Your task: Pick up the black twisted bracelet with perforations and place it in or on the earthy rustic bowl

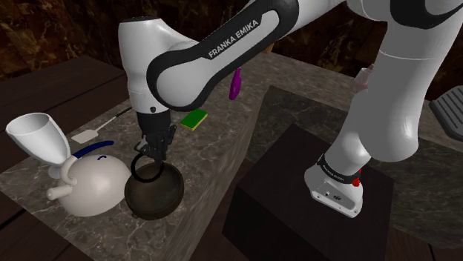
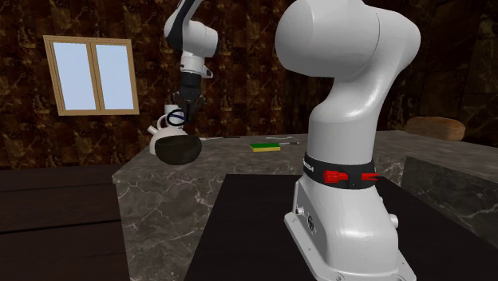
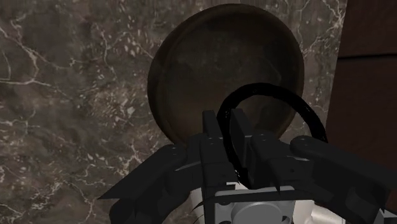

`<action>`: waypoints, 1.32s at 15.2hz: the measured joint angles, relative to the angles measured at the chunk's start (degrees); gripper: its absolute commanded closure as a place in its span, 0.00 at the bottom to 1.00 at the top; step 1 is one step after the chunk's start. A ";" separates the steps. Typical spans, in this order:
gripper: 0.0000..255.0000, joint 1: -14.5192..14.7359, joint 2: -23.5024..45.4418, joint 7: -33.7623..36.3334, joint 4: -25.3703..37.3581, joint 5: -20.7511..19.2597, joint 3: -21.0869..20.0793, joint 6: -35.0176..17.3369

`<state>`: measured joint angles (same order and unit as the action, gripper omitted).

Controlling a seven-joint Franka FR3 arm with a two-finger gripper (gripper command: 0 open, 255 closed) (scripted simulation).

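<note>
The black bracelet [image 1: 148, 167] is a thin dark ring hanging from my gripper [image 1: 152, 151], which is shut on its upper edge. It hangs just above the dark brown bowl [image 1: 154, 194] at the counter's near edge. In the wrist view the fingers [image 3: 210, 137] clasp the bracelet [image 3: 299, 105], and the ring arcs over the bowl's [image 3: 210, 70] hollow. In the second exterior view the bracelet [image 2: 176, 119] dangles under the gripper [image 2: 182, 110] above the bowl [image 2: 176, 149].
A white round jug with a funnel-shaped cup [image 1: 81, 174] sits right beside the bowl. On the marble counter [image 1: 215, 141] also lie a green and yellow sponge [image 1: 195, 119], a white spatula [image 1: 96, 130] and a purple object [image 1: 236, 83]. The dark stand [image 1: 297, 200] is close by.
</note>
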<state>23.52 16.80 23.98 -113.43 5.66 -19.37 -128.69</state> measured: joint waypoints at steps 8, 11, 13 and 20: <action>1.00 0.75 4.06 0.38 -1.01 -1.13 0.44 -4.95; 1.00 0.92 5.70 0.32 -1.37 -1.54 0.72 -6.88; 1.00 1.18 6.72 0.49 -1.40 -1.83 0.86 -7.92; 1.00 1.17 7.12 0.38 -1.63 -1.91 0.95 -8.55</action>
<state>24.69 23.92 24.35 -115.05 3.75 -18.43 -137.23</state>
